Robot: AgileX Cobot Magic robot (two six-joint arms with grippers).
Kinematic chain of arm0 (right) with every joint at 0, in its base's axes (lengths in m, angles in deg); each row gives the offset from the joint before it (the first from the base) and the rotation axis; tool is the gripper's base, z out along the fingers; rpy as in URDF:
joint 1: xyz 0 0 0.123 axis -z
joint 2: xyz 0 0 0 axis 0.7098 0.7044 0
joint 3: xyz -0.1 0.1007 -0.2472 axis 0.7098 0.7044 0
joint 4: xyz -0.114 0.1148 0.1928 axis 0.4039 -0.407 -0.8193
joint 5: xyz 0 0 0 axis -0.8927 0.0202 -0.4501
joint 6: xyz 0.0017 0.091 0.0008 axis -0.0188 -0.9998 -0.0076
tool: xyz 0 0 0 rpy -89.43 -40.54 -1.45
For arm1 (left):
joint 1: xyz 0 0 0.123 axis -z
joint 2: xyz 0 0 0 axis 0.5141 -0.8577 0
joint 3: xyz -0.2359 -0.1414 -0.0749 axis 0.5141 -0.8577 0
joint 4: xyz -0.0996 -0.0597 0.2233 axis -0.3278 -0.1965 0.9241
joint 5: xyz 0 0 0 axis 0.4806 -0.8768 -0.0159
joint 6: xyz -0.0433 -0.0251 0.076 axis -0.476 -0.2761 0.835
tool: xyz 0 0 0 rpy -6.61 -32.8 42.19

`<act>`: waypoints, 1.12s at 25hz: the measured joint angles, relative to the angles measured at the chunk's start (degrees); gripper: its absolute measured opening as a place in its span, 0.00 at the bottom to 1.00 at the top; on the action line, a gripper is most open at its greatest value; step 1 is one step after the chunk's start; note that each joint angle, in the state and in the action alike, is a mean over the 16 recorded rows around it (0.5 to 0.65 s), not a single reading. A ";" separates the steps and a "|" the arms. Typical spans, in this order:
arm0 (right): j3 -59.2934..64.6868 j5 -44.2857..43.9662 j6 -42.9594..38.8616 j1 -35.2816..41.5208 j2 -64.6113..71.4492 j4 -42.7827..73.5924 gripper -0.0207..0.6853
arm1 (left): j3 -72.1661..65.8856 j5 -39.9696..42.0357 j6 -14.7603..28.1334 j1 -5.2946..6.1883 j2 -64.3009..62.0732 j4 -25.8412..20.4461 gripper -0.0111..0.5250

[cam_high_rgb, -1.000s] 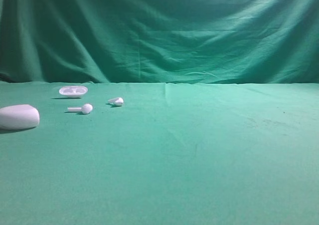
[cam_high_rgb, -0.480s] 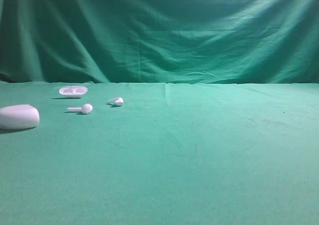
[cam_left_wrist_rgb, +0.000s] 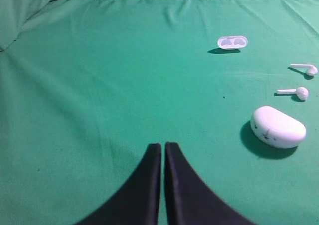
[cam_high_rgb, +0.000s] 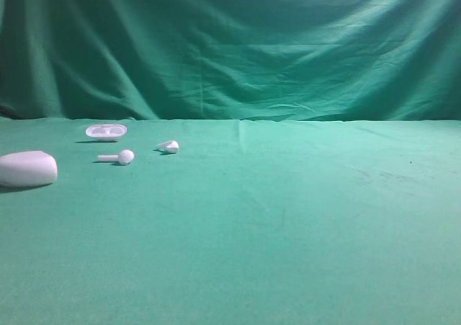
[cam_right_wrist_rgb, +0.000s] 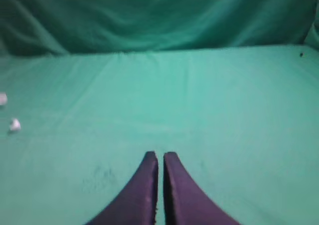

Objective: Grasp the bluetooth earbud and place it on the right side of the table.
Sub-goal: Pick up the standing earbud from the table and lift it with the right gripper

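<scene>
On the table [cam_high_rgb: 288, 224], the bluetooth earbud [cam_high_rgb: 168, 146] lies ahead and far right of the left gripper [cam_left_wrist_rgb: 163, 147], with the second earbud [cam_left_wrist_rgb: 294, 91] just nearer that gripper and the case [cam_left_wrist_rgb: 277, 126] nearer still. The open tray [cam_left_wrist_rgb: 232, 43] sits farthest ahead. All lie far left of the right gripper [cam_right_wrist_rgb: 160, 157].

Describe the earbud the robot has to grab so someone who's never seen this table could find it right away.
Look at the left part of the green table, where four white things lie. Past the big pebble-shaped case and right of the open tray are two earbuds. The target earbud is the rightmost, stubby with a short angled stem, unlike its twin with a long straight stem.
</scene>
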 joint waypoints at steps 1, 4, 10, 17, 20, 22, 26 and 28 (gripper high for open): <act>-0.94 0.49 -0.01 0.00 0.81 -0.63 0.03 | 0.00 0.00 0.00 0.00 0.00 0.00 0.02; -4.79 0.41 -0.04 0.00 4.54 -2.66 0.03 | 0.00 0.00 0.00 0.00 0.00 0.00 0.02; -15.15 -8.24 0.53 0.00 17.64 -5.40 0.03 | 0.00 0.00 0.00 0.00 0.00 0.00 0.02; -29.43 -23.52 6.34 -0.35 40.24 -6.53 0.03 | 0.00 0.00 0.00 0.00 0.00 0.00 0.02; -34.91 -28.04 9.68 -1.91 49.91 -6.72 0.03 | 0.00 0.00 0.00 0.00 0.00 0.00 0.02; -38.54 -30.24 11.87 -3.69 56.11 -6.64 0.03 | 0.00 0.00 0.00 0.00 0.00 0.00 0.02; -46.80 -33.79 15.64 -8.43 68.12 -6.34 0.03 | 0.00 0.00 0.00 0.00 0.00 0.00 0.02; -51.32 -35.00 16.73 -11.25 73.92 -6.06 0.03 | 0.00 0.00 0.00 0.00 0.00 0.00 0.02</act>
